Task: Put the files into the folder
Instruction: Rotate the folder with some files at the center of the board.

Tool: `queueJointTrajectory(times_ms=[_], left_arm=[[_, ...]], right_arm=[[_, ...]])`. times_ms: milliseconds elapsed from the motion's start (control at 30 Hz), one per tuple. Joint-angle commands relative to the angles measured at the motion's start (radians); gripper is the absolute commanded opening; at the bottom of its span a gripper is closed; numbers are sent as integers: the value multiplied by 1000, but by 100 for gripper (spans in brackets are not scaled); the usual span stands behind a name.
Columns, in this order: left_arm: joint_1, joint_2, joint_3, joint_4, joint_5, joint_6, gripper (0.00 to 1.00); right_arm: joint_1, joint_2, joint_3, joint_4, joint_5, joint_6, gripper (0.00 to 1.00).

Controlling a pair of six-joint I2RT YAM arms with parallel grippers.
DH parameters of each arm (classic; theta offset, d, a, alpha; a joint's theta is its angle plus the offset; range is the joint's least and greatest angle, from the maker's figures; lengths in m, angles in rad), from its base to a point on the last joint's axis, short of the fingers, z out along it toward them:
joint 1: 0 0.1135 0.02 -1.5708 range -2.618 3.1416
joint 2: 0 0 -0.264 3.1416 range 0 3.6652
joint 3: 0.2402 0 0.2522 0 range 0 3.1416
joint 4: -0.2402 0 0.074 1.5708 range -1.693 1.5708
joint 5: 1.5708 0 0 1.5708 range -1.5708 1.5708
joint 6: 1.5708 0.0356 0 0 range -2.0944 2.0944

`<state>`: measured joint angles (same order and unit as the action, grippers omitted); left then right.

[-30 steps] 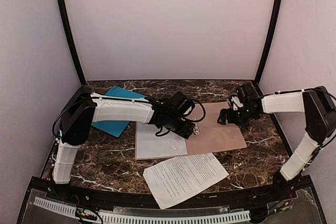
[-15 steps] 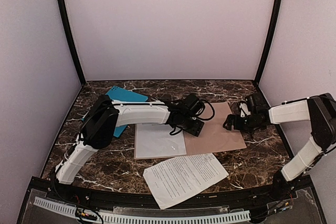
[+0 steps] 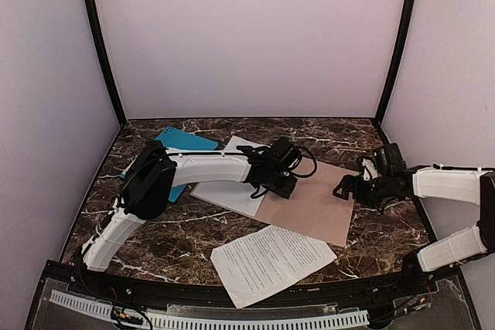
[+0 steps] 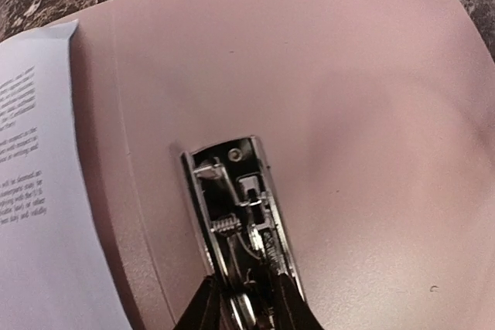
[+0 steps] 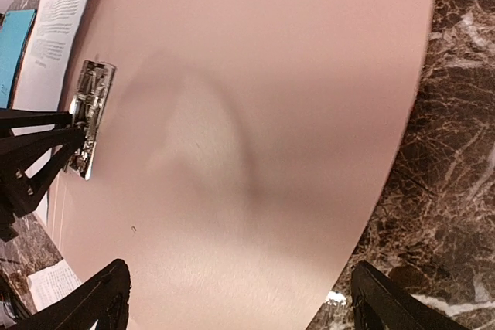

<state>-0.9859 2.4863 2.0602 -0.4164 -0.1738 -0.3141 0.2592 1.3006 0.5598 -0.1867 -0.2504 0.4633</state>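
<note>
The tan folder (image 3: 313,206) lies open and skewed on the marble table. One file (image 3: 228,185) rests on its left half, seen as a printed sheet (image 4: 31,191) in the left wrist view. Another file (image 3: 271,260) lies loose near the front edge. My left gripper (image 3: 283,185) is shut on the folder's metal clip (image 4: 232,206), its fingertips (image 4: 203,307) squeezing the clip's near end. My right gripper (image 3: 352,189) hovers over the folder's right edge (image 5: 255,113), open wide with nothing between its fingers (image 5: 108,291). The clip (image 5: 89,117) also shows there.
A teal folder (image 3: 182,152) lies at the back left, partly under the left arm. Black frame posts and pale walls close in the table. Bare marble (image 3: 155,237) shows at the front left and to the right of the folder.
The left gripper has closed on the clip. The folder with its sheet has turned, its right side swinging nearer. The right gripper has drifted right and toward the front.
</note>
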Motion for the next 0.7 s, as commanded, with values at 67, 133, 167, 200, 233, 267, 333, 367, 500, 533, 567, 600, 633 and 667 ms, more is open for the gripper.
queueJointTrajectory(times_ms=[67,133,167,200,233,267,333,367,500,533,567,600,633,667], left_arm=[[26,-44,-59,-104,74,156,17],[30,-49,-64,-113,107,217,15],[31,-50,-65,-117,115,239,14],[29,-51,-64,-129,125,283,13],[31,-50,-63,-136,127,311,13],[31,-52,-59,-150,132,360,13],[30,-52,-54,-170,150,433,12],[30,-53,-51,-177,158,458,11],[32,-52,-44,-204,223,590,9],[33,-53,-43,-211,232,629,9],[33,-52,-41,-214,259,646,9],[32,-53,-40,-218,271,685,9],[31,-52,-37,-219,289,701,9],[32,-51,-35,-220,294,732,8]], right_arm=[[0,-83,79,-134,20,-21,96],[0,-94,99,-153,23,-30,96],[0,-97,106,-160,24,-33,96],[0,-99,112,-163,23,-36,96],[0,-100,117,-166,21,-39,96],[0,-98,124,-170,17,-42,96],[0,-94,129,-170,2,-45,96],[0,-92,130,-167,-7,-46,96],[1,-93,126,-163,-29,-50,96],[1,-94,124,-163,-31,-51,95],[0,-99,122,-162,-34,-53,95],[1,-102,119,-161,-37,-52,95],[1,-105,116,-159,-39,-52,95],[1,-108,113,-158,-41,-51,95]])
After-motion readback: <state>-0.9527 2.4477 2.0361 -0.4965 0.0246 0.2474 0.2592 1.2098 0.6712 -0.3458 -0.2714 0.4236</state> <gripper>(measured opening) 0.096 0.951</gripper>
